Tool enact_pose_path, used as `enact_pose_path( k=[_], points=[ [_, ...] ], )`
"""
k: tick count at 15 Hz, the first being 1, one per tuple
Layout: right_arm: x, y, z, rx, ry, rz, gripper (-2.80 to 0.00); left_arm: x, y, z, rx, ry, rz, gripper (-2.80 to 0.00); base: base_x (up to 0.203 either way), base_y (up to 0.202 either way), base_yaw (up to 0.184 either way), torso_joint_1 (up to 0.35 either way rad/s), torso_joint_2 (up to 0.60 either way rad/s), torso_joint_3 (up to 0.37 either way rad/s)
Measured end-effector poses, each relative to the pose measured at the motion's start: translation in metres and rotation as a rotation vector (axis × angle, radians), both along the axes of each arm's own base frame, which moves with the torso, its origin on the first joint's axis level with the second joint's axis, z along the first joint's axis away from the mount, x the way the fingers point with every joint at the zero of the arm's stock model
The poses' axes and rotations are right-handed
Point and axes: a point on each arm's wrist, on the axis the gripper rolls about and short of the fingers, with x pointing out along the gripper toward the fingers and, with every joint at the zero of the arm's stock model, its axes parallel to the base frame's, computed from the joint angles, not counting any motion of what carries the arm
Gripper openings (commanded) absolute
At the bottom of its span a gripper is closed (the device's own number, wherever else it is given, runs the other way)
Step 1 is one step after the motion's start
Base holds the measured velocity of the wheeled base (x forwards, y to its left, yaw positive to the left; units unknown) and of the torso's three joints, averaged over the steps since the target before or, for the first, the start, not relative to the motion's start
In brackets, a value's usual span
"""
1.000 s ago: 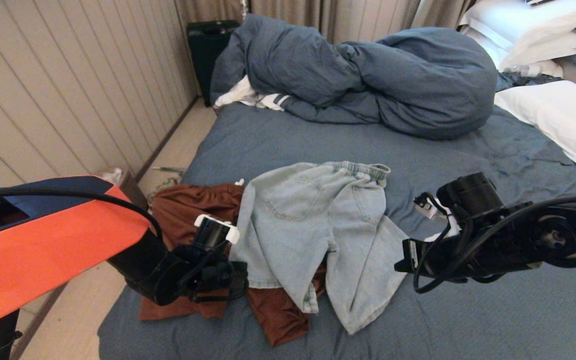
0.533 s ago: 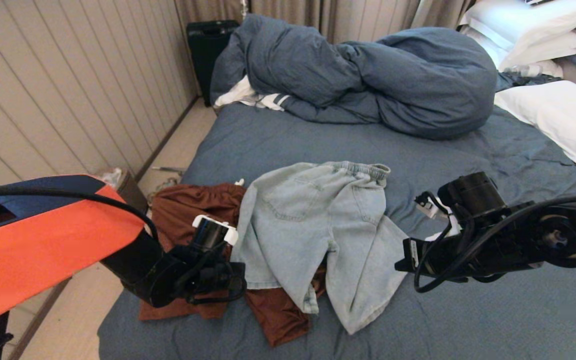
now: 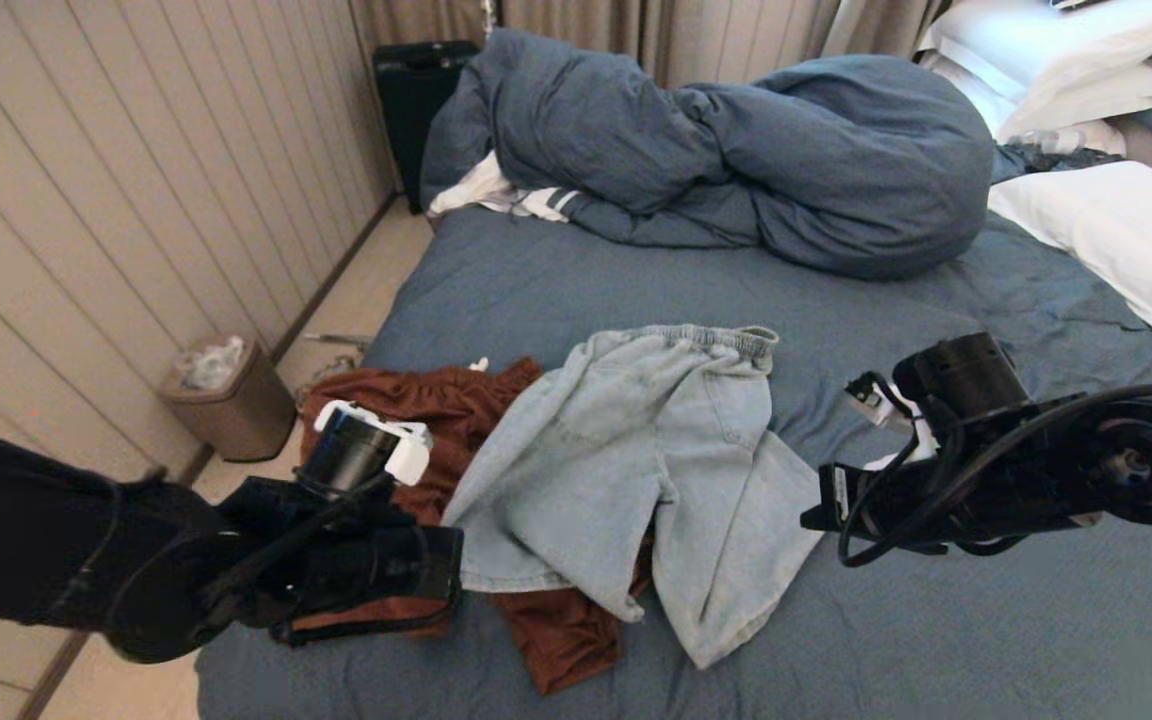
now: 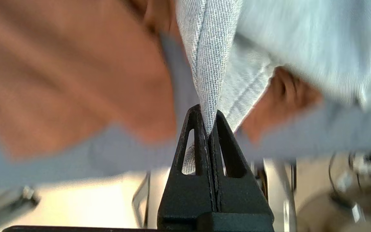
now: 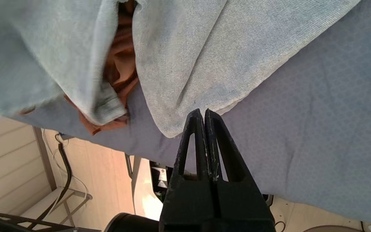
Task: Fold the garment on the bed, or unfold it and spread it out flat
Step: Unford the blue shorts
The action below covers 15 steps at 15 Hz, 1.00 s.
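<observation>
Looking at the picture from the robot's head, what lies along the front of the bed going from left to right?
Left tool → rust-brown garment → pale denim shorts → right tool, all over the bed.

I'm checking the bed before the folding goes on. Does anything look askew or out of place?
Yes. The light denim shorts lie crumpled, overlapping rust-brown shorts, with one edge pinched in the left gripper. The duvet is heaped.
</observation>
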Motion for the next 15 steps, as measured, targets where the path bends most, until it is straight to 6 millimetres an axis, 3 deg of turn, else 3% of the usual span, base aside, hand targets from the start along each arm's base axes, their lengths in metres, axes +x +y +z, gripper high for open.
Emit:
enact_pose_path(
  k=[3, 15],
  points=[
    [0.001, -0.001, 0.0, 0.001, -0.002, -0.005, -2.8, -0.024, 0.011, 0.018, 0.015, 0.055, -0.039, -2.8, 0.0, 0.0, 0.0, 0.0, 0.0, 0.0],
    [0.006, -0.003, -0.003, -0.001, 0.006, -0.016, -2.8, -0.061, 0.027, 0.053, -0.128, 0.291, -0.31, -2.8, 0.0, 0.0, 0.0, 0.0, 0.0, 0.0]
  ],
)
